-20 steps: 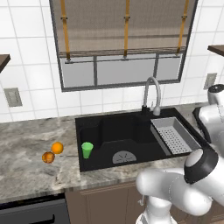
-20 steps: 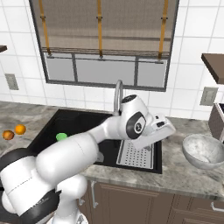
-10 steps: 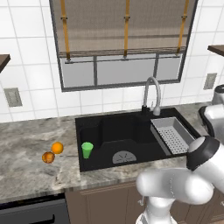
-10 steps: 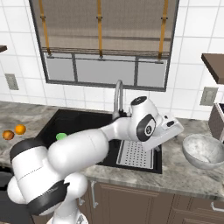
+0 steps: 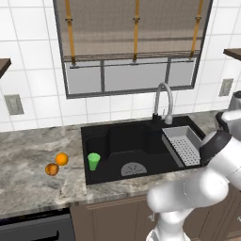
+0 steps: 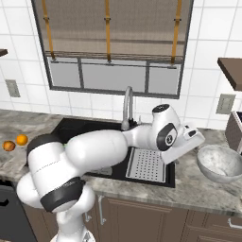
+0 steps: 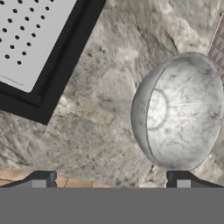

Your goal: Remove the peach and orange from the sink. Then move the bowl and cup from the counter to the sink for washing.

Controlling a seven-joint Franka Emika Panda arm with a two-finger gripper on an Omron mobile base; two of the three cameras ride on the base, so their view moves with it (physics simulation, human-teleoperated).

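Observation:
The whitish-grey bowl sits on the counter right of the black sink. In the hand view the bowl lies to the right of my open gripper, which has nothing between its fingers. The gripper hovers over the counter between the sink's right rim and the bowl. The green cup stands upright inside the sink at its left end. On the counter left of the sink, the orange and the darker peach rest side by side.
A grey perforated rack fills the sink's right part, with the curved silver faucet behind it. The grey drain plate lies in the basin floor. A dark appliance stands behind the bowl. The counter's front edge runs close below the gripper.
The hand has swung right, from above the rack out over the counter beside the bowl. The jaws have stayed open. Fruit, cup and bowl have not moved.

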